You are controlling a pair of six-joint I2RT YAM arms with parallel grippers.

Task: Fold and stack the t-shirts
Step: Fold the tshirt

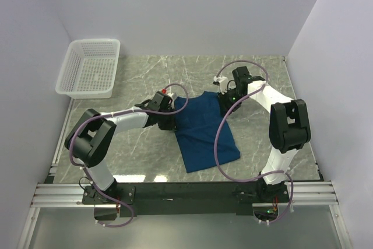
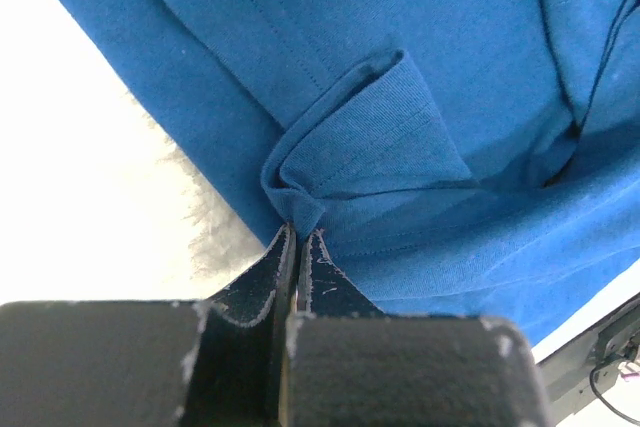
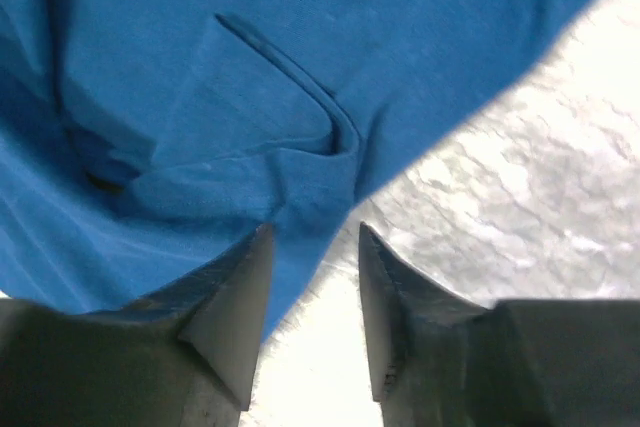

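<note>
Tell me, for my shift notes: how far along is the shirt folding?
Early. Done: the blue shirt is laid out on the table. In hand: the left hand is shut on a bunched edge; the right hand is open at the opposite edge. Left: folding it compact and stacking it.

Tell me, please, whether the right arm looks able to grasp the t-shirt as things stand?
Probably yes: the right gripper stands open right at the edge of the t-shirt, with nothing in between.
</note>
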